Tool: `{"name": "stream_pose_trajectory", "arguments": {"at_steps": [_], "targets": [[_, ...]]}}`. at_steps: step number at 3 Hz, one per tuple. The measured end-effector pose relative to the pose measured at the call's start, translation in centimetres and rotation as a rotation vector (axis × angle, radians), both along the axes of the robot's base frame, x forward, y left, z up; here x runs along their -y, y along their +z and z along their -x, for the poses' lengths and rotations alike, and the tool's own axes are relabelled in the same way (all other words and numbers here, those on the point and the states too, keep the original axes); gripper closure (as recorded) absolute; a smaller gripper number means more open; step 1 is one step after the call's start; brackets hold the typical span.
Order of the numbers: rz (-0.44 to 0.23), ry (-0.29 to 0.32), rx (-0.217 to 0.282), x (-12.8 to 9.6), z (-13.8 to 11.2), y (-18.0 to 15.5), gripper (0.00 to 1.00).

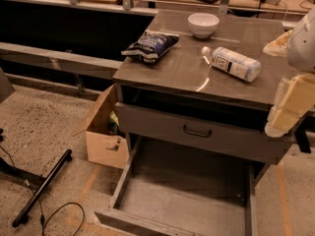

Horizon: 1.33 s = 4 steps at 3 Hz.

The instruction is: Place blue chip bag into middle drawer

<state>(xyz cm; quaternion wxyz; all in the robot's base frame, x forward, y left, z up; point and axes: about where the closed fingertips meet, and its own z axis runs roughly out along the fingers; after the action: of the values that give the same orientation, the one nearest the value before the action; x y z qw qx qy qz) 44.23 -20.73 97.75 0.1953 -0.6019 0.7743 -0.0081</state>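
One blue chip bag (150, 44), print unreadable, gripper (290, 107) far right

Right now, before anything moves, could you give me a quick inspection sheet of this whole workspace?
Surface: grey cabinet top, three things on it.
Job's things: blue chip bag lies near the top's left edge; middle drawer, black handle, inside hidden.
Clutter: white bowl; plastic bottle on its side; bottom drawer pulled out.
Claw: claw at the right edge, above the cabinet top, away from the bag.
Cables: black cable on the floor, left.
Surroundings: open cardboard box beside the cabinet; black bar on the floor.
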Motion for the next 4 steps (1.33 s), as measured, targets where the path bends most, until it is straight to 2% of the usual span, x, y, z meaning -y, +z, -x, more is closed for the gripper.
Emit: {"name": "stream_pose_trajectory", "arguments": {"at_steps": [1,2,3,4], "targets": [[-0.144,-0.008,0.035,-2.6,-2.4,-1.4,0.00],[-0.225,0.043,0.135,-5.8,-5.0,-2.5,0.00],[-0.184,0.206,0.284,-10.5,-7.1,-3.7,0.00],[-0.178,0.231,0.377,-11.3,-8.5,-2.4,0.00]]}}
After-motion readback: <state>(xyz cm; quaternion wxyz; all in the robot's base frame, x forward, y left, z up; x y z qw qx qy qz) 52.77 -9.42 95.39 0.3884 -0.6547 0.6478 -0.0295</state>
